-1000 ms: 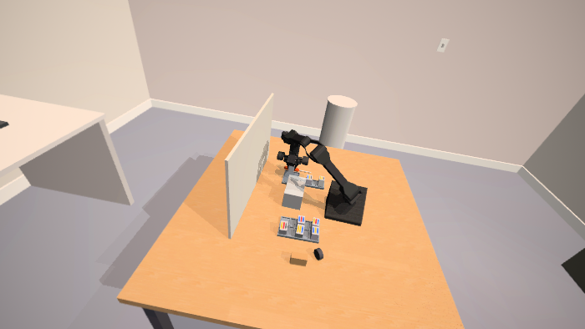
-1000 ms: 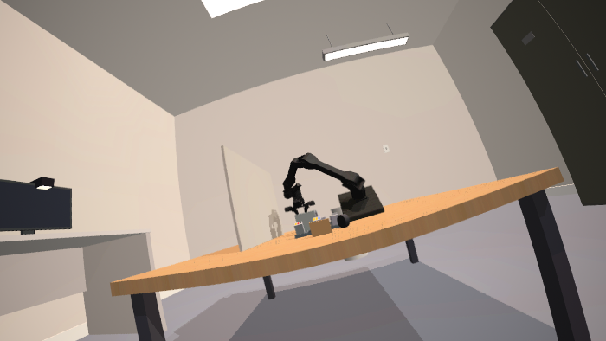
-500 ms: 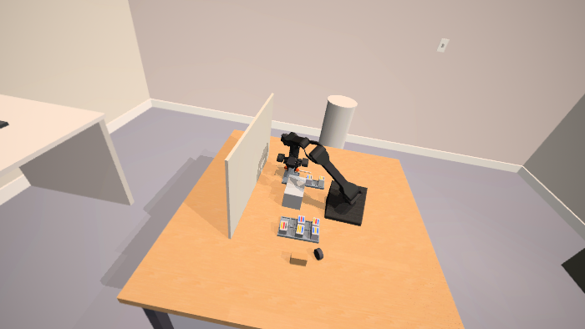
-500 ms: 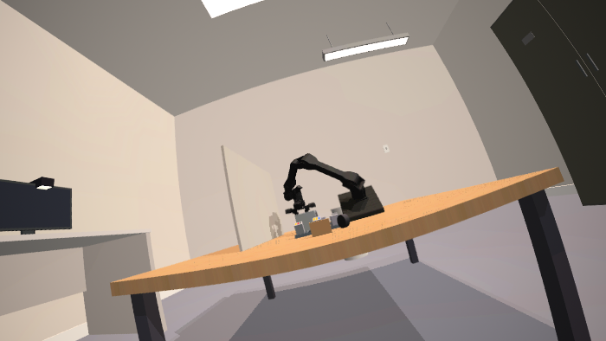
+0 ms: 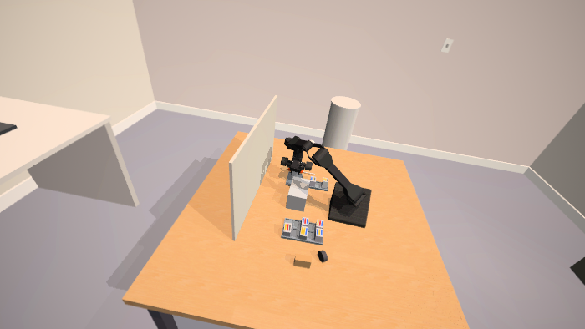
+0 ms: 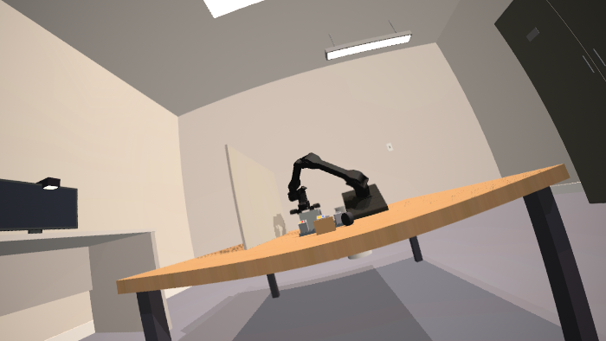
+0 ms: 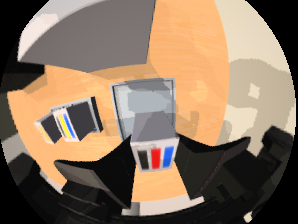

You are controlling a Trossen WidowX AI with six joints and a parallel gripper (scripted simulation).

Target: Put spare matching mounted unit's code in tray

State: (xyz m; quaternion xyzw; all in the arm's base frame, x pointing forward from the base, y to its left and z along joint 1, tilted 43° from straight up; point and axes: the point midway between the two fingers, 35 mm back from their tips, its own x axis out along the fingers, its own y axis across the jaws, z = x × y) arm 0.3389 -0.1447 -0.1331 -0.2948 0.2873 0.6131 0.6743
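Gripper: closed on the spare, fingers pressing its two sides; the gripper points down.
Spare: a small block between the fingers, its striped face showing black, red and blue in the wrist view.
Tray: the shallow grey one, just beyond the spare in the wrist view; contact is hard to judge, but the spare looks to be above it.
Grey box: the big one stands close beside the tray, so the wrist should keep off it on the way down.
Small rack: the two-block one is on the tray's other flank; spread the fingers only as far as release needs.
Step in hand: centre the spare inside the rim, lower it level until its base sits flat, then open gently and lift straight up.
Risk: letting go high or over the rim could tip it.
Code: the mounted unit's back cannot be read here, so the match is unconfirmed.
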